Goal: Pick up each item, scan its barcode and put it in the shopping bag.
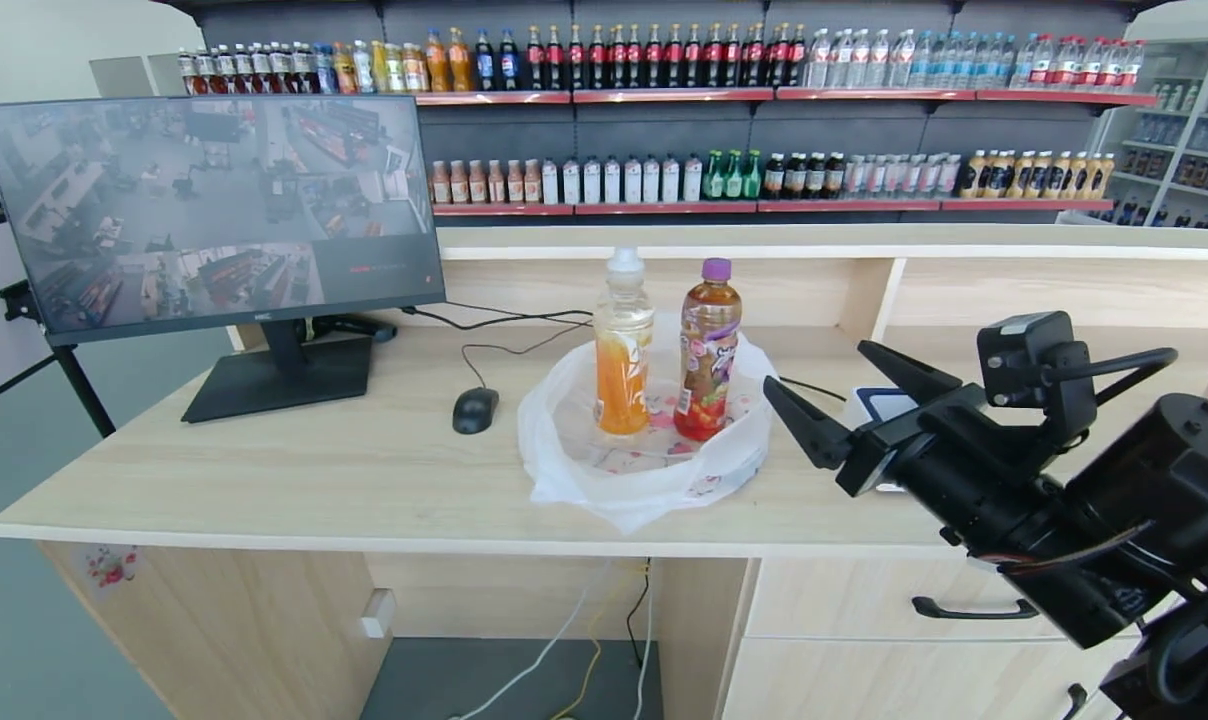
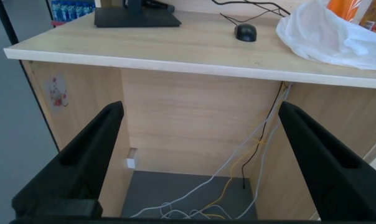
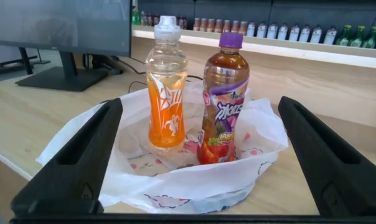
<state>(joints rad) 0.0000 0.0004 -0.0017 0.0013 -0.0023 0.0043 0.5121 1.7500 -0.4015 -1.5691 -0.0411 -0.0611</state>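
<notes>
Two drink bottles stood upright in the shopping bag on the counter, with both tools spread wide.
The monitor sat at the counter's left end. The white plastic bag lay open near the middle. The right tool hung just to its right, fingers apart. The left tool, also apart, was low in front of the counter's edge, facing the cables underneath. In the bag, the orange drink bottle stood just beside the purple-capped tea bottle. A black mouse lay left of the bag.
</notes>
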